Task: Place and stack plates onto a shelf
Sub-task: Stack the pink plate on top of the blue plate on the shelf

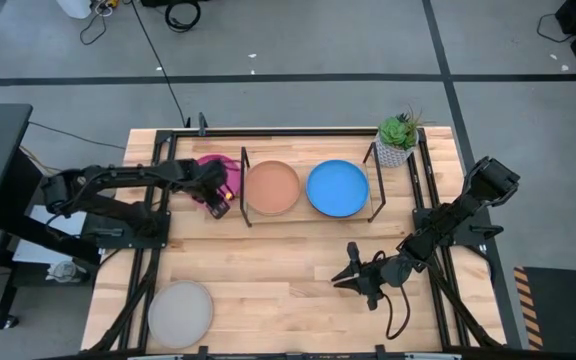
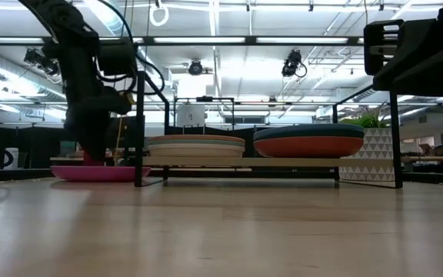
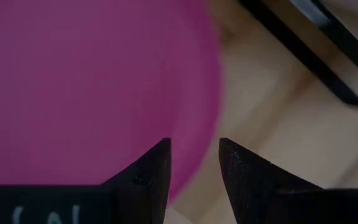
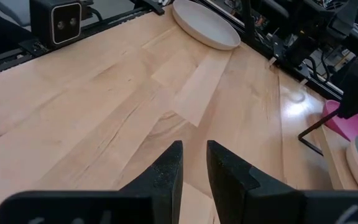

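A magenta plate [image 1: 211, 163] [image 2: 98, 173] lies flat on the table just off the shelf's left end. My left gripper [image 1: 218, 200] [image 3: 194, 146] is down on its rim. The shelf [image 1: 242, 205] [image 2: 244, 162] carries a stack topped by a tan plate [image 1: 271, 187] [image 2: 194, 140], and beside it a blue plate [image 1: 337, 187] [image 2: 310, 131] on an orange one [image 2: 310, 146]. A grey plate [image 1: 180, 312] [image 4: 205, 25] lies near the table's front left corner. My right gripper [image 1: 348, 277] [image 4: 194, 152] waits slightly open above bare table on the right, holding nothing. My left gripper has the magenta plate's rim [image 3: 201, 134] between its two fingers, on the side nearest the shelf. One finger [image 3: 157, 171] stands over the plate's inside and the other [image 3: 241, 174] outside the edge. The fingers come from above, pointing down. The plate's underside rests on the table.
A small potted plant [image 1: 398, 140] [image 2: 371, 150] stands off the shelf's right end. Black frame rods [image 1: 158, 170] run along the table's sides and far edge. Open wood lies between the shelf and the near edge.
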Available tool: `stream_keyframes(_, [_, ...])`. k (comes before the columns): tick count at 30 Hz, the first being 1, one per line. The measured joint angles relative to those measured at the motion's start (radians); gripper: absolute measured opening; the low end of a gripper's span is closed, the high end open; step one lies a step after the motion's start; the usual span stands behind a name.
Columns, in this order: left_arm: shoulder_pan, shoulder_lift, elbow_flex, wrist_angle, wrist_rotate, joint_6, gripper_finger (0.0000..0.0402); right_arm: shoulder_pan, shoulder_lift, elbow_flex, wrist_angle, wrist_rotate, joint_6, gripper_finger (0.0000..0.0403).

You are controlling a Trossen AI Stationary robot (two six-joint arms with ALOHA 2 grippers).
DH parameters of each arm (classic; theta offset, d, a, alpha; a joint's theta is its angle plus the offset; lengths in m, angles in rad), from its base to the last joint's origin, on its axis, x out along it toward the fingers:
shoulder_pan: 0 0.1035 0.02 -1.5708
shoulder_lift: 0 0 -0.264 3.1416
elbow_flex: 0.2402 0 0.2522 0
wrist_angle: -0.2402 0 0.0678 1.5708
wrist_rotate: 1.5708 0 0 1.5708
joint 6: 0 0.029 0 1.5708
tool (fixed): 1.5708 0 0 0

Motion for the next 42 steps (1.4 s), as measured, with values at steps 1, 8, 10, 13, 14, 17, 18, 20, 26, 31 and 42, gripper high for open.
stream_keyframes(1, [-0.020,0.000,0.000,-0.003,0.001,0.017,0.0141,0.000,0.000,0.000,0.000,-0.007,0.000,0.0078])
stream_keyframes(8, [-0.117,0.000,-0.001,-0.005,-0.140,0.051,0.0141,0.000,0.000,0.000,0.000,-0.020,0.005,0.0078])
stream_keyframes(10, [-0.130,0.000,-0.018,0.031,-0.155,0.051,0.0141,0.000,0.000,0.000,0.000,-0.020,0.006,0.0078])
stream_keyframes(13, [-0.142,0.000,-0.054,0.067,-0.154,0.051,0.0141,0.000,0.000,0.000,0.000,-0.020,0.006,0.0078])
stream_keyframes(14, [-0.144,0.000,-0.061,0.072,-0.155,0.051,0.0141,0.000,0.000,0.000,0.000,-0.020,0.006,0.0078])
stream_keyframes(17, [-0.146,0.000,-0.082,0.070,-0.180,0.033,0.0141,0.000,0.000,0.000,0.000,-0.020,0.004,0.0078])
stream_keyframes(18, [-0.145,0.000,-0.086,0.071,-0.186,0.022,0.0141,0.000,0.000,0.000,0.000,-0.020,0.003,0.0078])
stream_keyframes(20, [-0.145,0.000,-0.094,0.077,-0.188,0.008,0.0138,0.000,0.000,0.000,0.001,-0.020,0.003,0.0078])
stream_keyframes(26, [-0.145,0.000,-0.113,0.074,-0.188,-0.030,0.0070,0.000,0.000,0.000,0.001,-0.020,0.003,0.0078])
stream_keyframes(31, [-0.144,-0.002,-0.112,0.081,-0.204,-0.089,0.0015,0.000,0.000,0.000,0.001,-0.020,0.000,0.0078])
stream_keyframes(42, [-0.145,-0.056,0.078,-0.062,-0.243,-0.087,0.0015,0.000,0.000,0.000,0.000,-0.020,0.004,0.0078])
